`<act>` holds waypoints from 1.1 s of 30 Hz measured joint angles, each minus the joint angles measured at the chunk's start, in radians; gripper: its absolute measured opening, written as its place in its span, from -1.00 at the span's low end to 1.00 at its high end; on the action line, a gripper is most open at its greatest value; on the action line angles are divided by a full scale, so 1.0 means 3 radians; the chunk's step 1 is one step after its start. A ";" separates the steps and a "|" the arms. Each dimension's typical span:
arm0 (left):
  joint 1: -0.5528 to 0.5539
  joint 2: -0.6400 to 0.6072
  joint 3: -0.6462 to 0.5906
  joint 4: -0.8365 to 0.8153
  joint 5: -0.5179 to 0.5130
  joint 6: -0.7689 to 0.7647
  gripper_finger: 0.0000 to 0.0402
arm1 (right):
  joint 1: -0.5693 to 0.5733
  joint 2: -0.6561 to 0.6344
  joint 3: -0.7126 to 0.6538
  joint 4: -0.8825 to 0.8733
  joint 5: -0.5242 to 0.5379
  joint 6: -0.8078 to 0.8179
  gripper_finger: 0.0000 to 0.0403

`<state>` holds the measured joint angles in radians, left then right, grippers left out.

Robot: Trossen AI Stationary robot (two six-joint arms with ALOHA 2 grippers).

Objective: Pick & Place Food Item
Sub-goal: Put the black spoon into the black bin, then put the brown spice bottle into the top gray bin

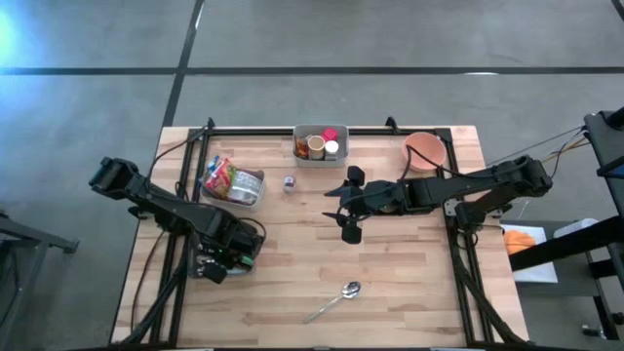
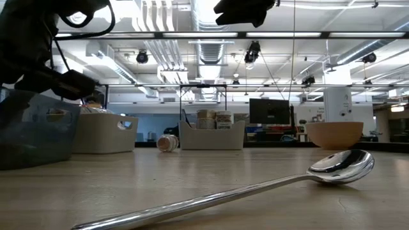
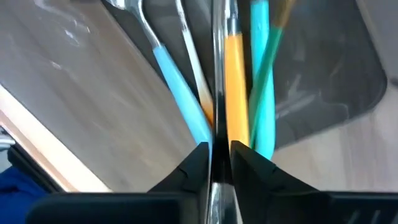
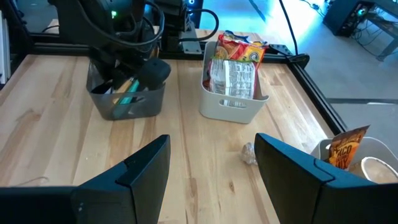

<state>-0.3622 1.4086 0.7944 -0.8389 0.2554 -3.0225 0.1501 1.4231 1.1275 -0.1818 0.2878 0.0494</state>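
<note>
Snack packets (image 1: 224,179) are sitting untouched at ten o'clock. At eight o'clock the left gripper (image 1: 224,253) is narrowly pinching a silver utensil (image 3: 219,74). The right gripper (image 1: 333,205) is hovering wide at centre, probably reaching for the packets next.

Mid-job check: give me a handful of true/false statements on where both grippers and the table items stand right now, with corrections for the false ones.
1. The left gripper is down in the dark utensil bin. True.
2. The left gripper's fingers straddle a metal utensil handle. True.
3. The right gripper holds a snack packet. False: its jaws are open and empty, over bare table.
4. The spoon lies in the pink bowl. False: it lies on the table, near the front edge.
5. Snack packets fill the light bin. True.
</note>
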 joint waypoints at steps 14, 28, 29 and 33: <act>0.0000 -0.0005 0.0003 0.0002 0.0039 0.0012 0.03 | 0.0000 0.0000 0.0000 -0.0001 0.0000 -0.0014 0.16; -0.0003 -0.0259 0.0005 -0.0001 -0.0156 0.0188 0.54 | 0.0000 0.0000 0.0000 0.0004 0.0000 0.0000 0.16; -0.0003 -0.0292 0.0005 -0.0006 -0.0181 0.0221 0.54 | 0.0000 0.0000 0.0000 0.0006 0.0000 0.0000 0.16; -0.0005 -0.0400 0.0005 -0.0041 -0.0334 0.0403 0.55 | 0.0001 0.0000 0.0000 0.0014 0.0000 -0.0014 0.16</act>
<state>-0.3637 1.2885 0.7959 -0.8511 0.1553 -2.9018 0.1505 1.4231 1.1275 -0.1776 0.2878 0.0452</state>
